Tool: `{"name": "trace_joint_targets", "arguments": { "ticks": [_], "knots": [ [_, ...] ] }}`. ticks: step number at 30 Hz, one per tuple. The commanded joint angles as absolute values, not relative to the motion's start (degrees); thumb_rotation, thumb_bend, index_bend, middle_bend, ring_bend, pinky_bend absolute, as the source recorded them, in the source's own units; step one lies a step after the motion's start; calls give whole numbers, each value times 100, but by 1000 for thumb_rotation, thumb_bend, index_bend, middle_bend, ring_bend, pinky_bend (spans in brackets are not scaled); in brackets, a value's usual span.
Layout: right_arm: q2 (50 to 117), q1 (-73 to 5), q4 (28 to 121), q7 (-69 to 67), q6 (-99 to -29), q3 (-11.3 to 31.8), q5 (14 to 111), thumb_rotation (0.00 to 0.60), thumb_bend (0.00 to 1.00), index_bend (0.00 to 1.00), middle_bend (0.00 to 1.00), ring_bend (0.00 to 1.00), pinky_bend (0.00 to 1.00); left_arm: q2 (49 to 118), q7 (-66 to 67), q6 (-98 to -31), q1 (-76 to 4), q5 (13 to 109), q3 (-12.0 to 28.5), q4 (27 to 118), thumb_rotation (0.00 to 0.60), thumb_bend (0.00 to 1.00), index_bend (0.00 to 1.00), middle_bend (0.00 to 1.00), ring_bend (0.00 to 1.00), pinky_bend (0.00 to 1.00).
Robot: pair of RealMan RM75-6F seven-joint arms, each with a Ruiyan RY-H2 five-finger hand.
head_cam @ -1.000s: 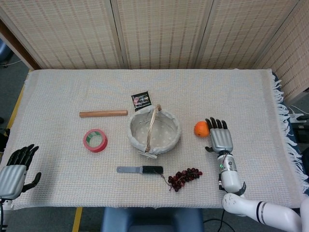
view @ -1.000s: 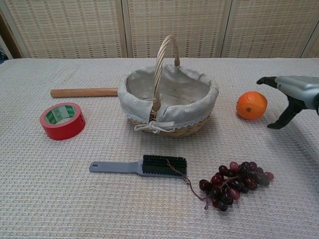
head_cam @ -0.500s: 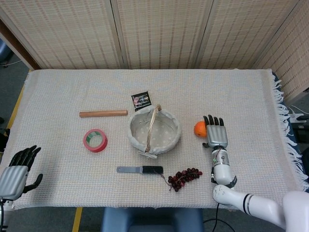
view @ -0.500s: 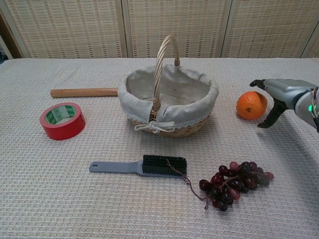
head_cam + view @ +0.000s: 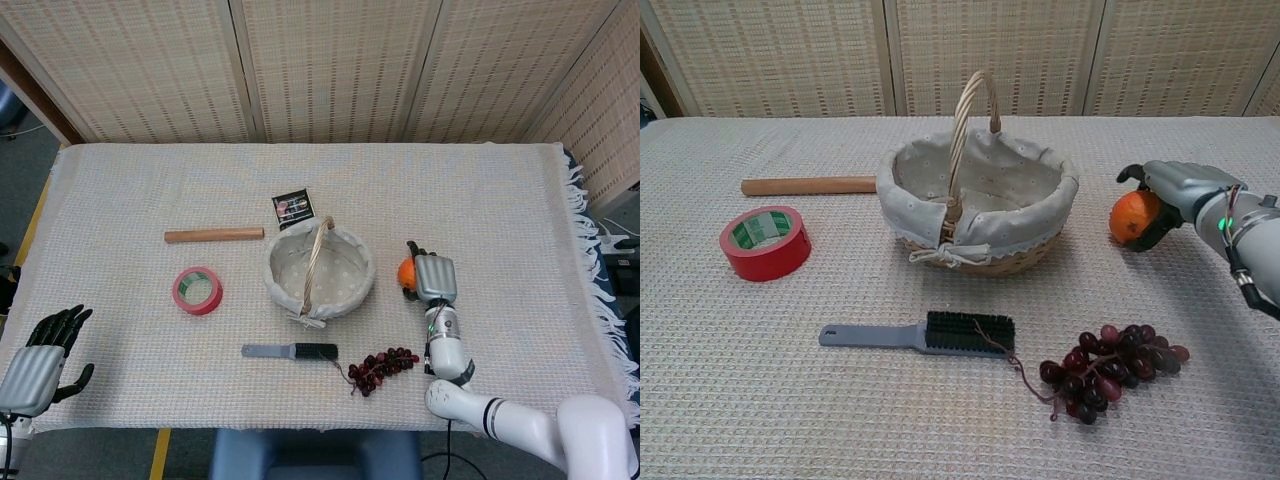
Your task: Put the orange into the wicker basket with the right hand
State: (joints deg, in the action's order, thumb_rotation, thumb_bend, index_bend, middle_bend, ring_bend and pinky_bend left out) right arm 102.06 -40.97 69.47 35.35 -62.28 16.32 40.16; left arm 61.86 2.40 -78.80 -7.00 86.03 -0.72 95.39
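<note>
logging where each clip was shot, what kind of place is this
Probably an indoor lab or staged test room: a table under a white woven cloth, woven screen panels behind, and unrelated props laid out, like a wicker basket, red tape roll and brush.

Red tape roll (image 5: 765,242), wooden stick (image 5: 808,185), brush (image 5: 925,333), grapes (image 5: 1110,368) lie apart.

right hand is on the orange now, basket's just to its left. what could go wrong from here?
1. The right hand covers the round orange fruit from above and the side; whether it truly grips is unclear, so the fruit may roll away on lifting.
2. The lined wicker basket has a tall arched handle across its middle; the hand could knock it on the way in.
3. The dark red grape bunch lies near the forearm and could get dragged.
</note>
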Motion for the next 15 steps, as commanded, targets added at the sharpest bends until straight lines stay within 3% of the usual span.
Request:
{"name": "trace_joint_targets", "arguments": {
  "ticks": [1,15],
  "knots": [
    [10041,-3996,7217,3365,-6346,1612,4249,600,266,199,555,565,581,6180,228,-7875,-702,8596,-72,9547,600,384,0,0,0,73],
    [9052,-3904,9313,3074,-6722,1900,4955,600,266,281,569,574,581,6203,312,-7829,-731,8589,-85,9581,600,381,0,0,0,73]
  ]
}}
